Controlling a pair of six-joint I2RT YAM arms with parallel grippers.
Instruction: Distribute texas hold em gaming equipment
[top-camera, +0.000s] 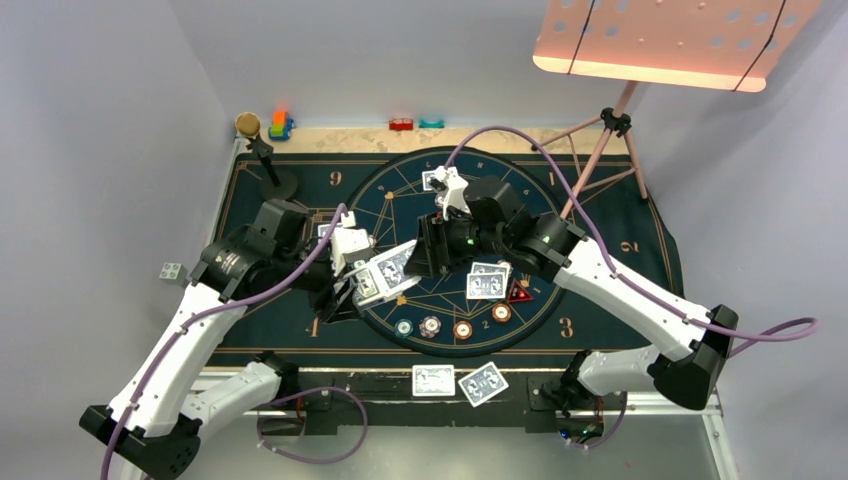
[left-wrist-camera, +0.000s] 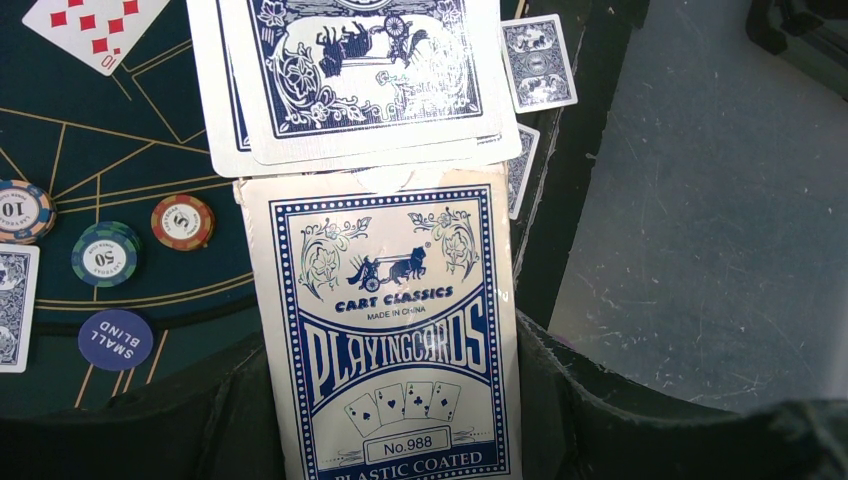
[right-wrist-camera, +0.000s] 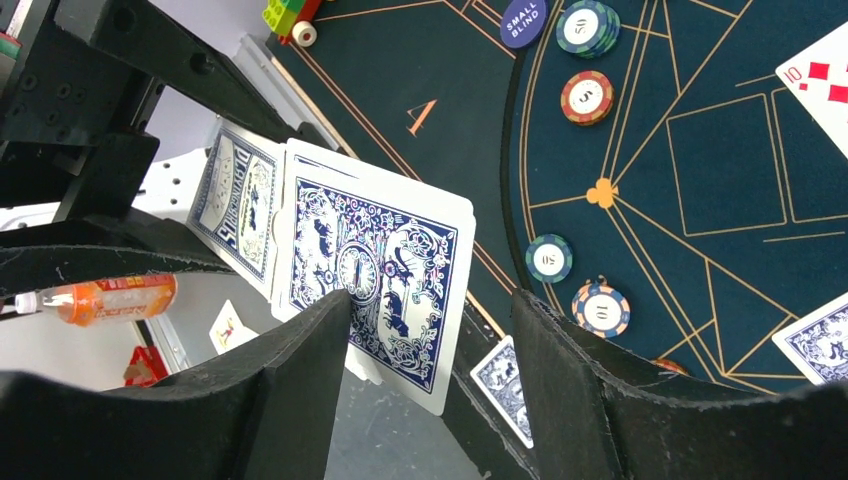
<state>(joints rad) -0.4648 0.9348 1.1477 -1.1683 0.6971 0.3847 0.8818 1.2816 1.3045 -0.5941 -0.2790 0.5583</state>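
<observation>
Over the counter (top-camera: 330, 140), top view: a dark felt mat (top-camera: 620, 250) with thin gold line work is covering most of it. The left tool (top-camera: 358, 290) is clamping a glossy rectangular card box (top-camera: 372, 284). The box's long axis is running diagonally, near-left to far-right, with its open end facing the right tool (top-camera: 420, 262). Blue-backed cards (top-camera: 397, 264) are sticking out of that end. Four round chips (top-camera: 431, 325) are lying in an arc near the mat's front edge. A small red triangular marker (top-camera: 519, 292) is lying just beside two face-down cards.

Left wrist view: the box is sitting between the dark padded fingers (left-wrist-camera: 200, 420), its long axis pointing straight away from the wrist. The cards are fanning out of its far end and overlapping each other. A teal chip (left-wrist-camera: 105, 253), a red-and-white chip (left-wrist-camera: 182, 221) and a flat blue disc (left-wrist-camera: 115, 339) are lying on the felt to the left.

Right wrist view: the right tool's jaws are standing apart and not pinching. One thick black finger is overlapping the outermost card's near corner, and the other is clear of its edge. The card's patterned back is facing the lens, tilted, with the box behind it.
</observation>
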